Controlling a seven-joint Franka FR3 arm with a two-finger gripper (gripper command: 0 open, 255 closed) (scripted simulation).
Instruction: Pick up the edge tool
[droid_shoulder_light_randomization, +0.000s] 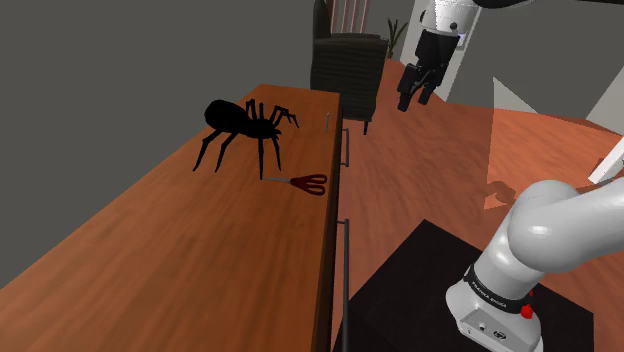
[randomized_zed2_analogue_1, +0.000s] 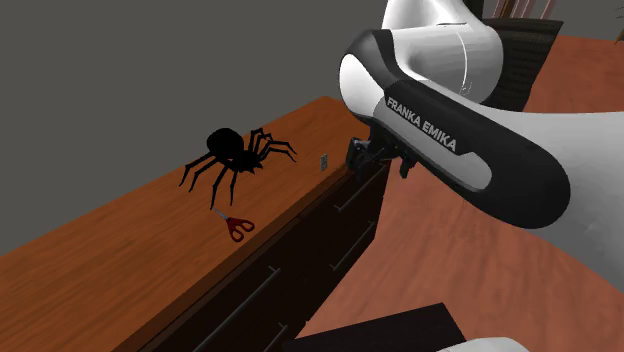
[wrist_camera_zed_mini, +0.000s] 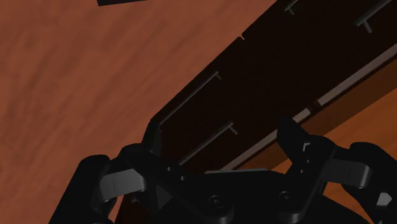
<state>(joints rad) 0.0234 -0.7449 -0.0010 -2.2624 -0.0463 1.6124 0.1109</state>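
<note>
In the shoulder view a long wooden worktop fills the left. On it stands a large black spider, and just beside the spider, nearer the front edge, lie the scissors with red handles, flat, blades pointing towards the view's left. Further along the edge sits a small grey thing, too small to name. Right of the worktop's far end stands a dark armchair, and right of that the hand hangs high over the reddish floor, well apart from the scissors, its fingers spread with nothing between them. At the lower right the white arm rises from the black stand. The second exterior view turns the worktop's dark front to the camera, where the drawers with their bar handles are all shut, so what they hold cannot be told. The shoulder view sees that front only edge-on. The wrist view looks down past the fingers on the same drawer fronts.
</note>
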